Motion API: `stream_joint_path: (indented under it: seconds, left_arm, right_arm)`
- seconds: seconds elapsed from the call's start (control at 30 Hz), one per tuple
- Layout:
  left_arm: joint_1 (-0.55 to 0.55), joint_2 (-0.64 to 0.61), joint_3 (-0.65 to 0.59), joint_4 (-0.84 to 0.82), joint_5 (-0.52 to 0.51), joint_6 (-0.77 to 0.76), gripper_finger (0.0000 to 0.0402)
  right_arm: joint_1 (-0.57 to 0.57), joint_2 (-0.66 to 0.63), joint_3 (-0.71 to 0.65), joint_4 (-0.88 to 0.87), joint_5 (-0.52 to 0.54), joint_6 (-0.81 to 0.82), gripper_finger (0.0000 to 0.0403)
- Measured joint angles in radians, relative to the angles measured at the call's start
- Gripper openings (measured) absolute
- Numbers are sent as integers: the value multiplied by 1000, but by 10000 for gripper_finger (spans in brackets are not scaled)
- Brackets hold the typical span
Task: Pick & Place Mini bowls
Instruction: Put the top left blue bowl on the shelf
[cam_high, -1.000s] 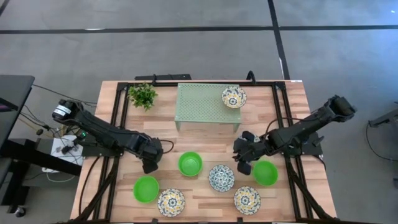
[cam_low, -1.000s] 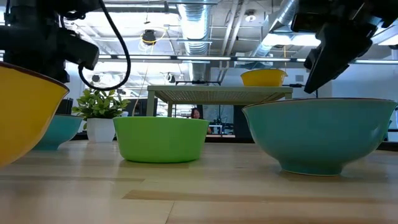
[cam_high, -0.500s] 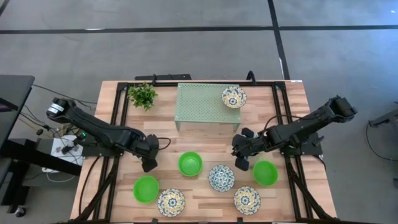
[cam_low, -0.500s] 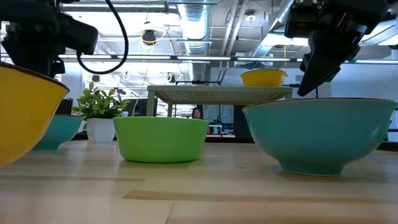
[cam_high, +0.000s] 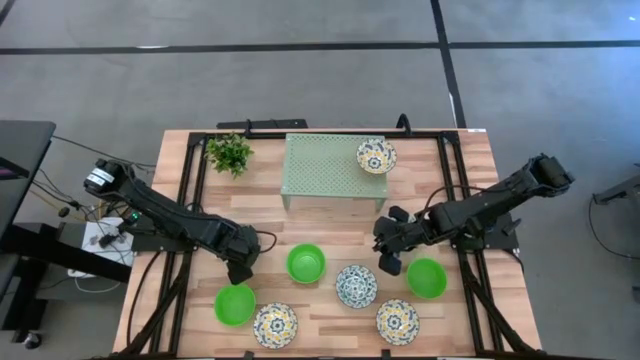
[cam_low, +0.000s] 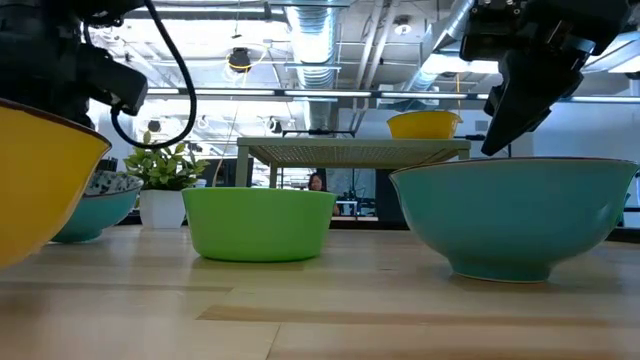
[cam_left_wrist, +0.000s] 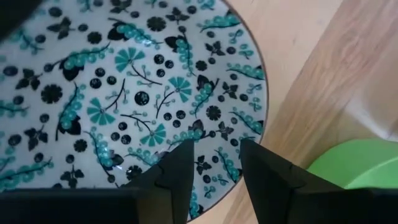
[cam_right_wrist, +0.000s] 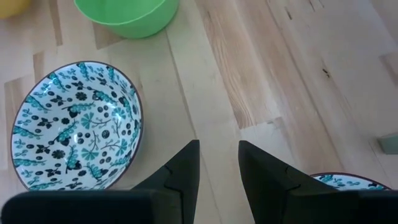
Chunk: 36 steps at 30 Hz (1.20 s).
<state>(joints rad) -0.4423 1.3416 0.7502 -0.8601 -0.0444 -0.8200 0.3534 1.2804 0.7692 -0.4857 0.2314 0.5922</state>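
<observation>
My left gripper (cam_high: 240, 270) is low over a white mini bowl with blue pattern (cam_left_wrist: 124, 93) and hides it in the high view. The low view shows that bowl (cam_low: 105, 195) tipped at the far left. My right gripper (cam_high: 386, 250) hovers over bare wood with its fingers a little apart (cam_right_wrist: 216, 146), touching nothing. It is between the middle blue-patterned bowl (cam_high: 356, 286) and the right green bowl (cam_high: 427, 278). Two more green bowls (cam_high: 306, 263) (cam_high: 235, 304) and two yellow-and-blue ones (cam_high: 275, 325) (cam_high: 398, 321) sit on the table. A third yellow-and-blue bowl (cam_high: 376, 155) sits on the rack. My left gripper (cam_left_wrist: 216, 146) does not hold the blue-patterned bowl yet: its fingers are apart, both over the bowl's inside near the rim. The fingers come from above, pointing down. The bowl sits tilted in the low view, its patterned inside turned toward the near edge; which part still rests on the wood is hidden.
A pale green perforated rack (cam_high: 325, 165) stands at the far middle, with a small potted plant (cam_high: 230, 152) to its left. Black rails (cam_high: 190, 200) run along both sides of the table. Bare wood lies between the rack and the bowls.
My left gripper has moved a little toward the table's near edge. The blue-patterned bowl under it has tipped: it stood level in the low view, and now its patterned inside shows. My right gripper has edged slightly toward the table's left.
</observation>
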Motion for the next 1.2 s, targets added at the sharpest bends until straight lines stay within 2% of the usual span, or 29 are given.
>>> stream_joint_path:
  seconds: [0.2,0.43,0.63,0.77,0.87,0.97,1.13,1.2]
  left_arm:
    - [0,-47,0,-4,-9,0,131]
    - [0,-80,0,0,-67,-7,131]
    - [0,-55,-13,19,-67,-33,131]
    - [0,-42,-51,63,-11,-31,131]
    - [-3,-42,-61,67,-8,-22,129]
    - [-5,-42,-61,71,-14,39,107]
    - [-5,-45,-56,69,-38,69,37]
    - [-5,-47,-55,65,-44,71,29]
  right_arm:
    - [-2,0,0,0,0,0,107]
    - [-2,0,0,0,0,0,107]
    - [-2,0,0,-3,0,0,107]
    - [-1,0,0,-4,0,0,107]
    - [-1,0,0,-4,0,0,107]
    - [-1,0,0,-4,0,0,107]
    - [-1,0,0,-4,0,0,107]
    - [-1,0,0,-4,0,0,107]
